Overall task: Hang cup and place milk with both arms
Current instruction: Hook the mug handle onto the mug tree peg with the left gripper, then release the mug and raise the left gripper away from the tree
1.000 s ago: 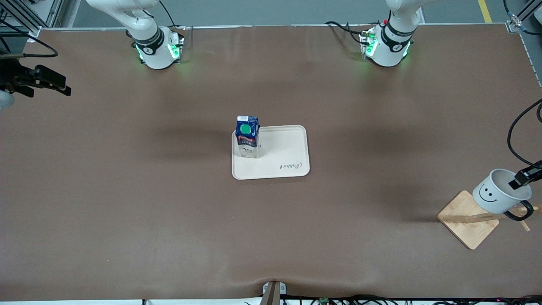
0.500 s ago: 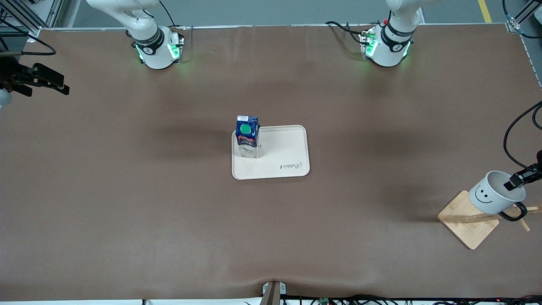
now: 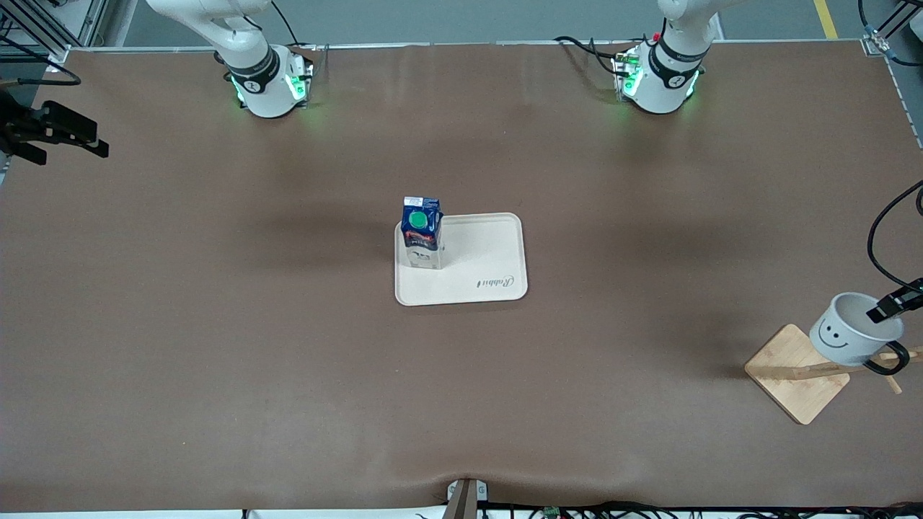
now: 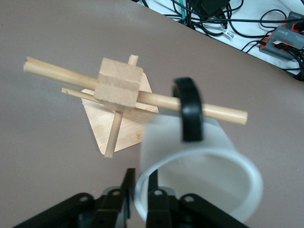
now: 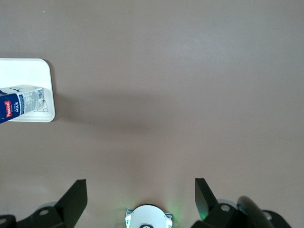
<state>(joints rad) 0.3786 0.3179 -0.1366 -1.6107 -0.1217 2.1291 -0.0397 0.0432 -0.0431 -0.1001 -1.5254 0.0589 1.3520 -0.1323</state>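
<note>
The cup (image 3: 849, 333), white with a smiley face, hangs tilted in my left gripper (image 3: 888, 305), which is shut on its rim over the wooden rack (image 3: 793, 371). In the left wrist view the fingers (image 4: 127, 183) pinch the cup's rim (image 4: 199, 175), and its black handle (image 4: 190, 109) lies across the rack's long peg (image 4: 71, 76). The milk (image 3: 422, 231) stands upright on the cream tray (image 3: 483, 277) at mid-table. My right gripper (image 3: 54, 133) is open and empty, waiting over the table's edge at the right arm's end. It (image 5: 140, 190) sees the milk (image 5: 21, 102) far off.
The rack's square base (image 4: 121, 126) sits near the table's edge at the left arm's end. Cables (image 3: 883, 238) hang by the left gripper. The tray's rim (image 5: 50, 90) shows in the right wrist view. Brown table surface surrounds the tray.
The cup dipped slightly, then rose a little at the rack, still held. My right gripper has drifted farther toward the right arm's end of the table.
</note>
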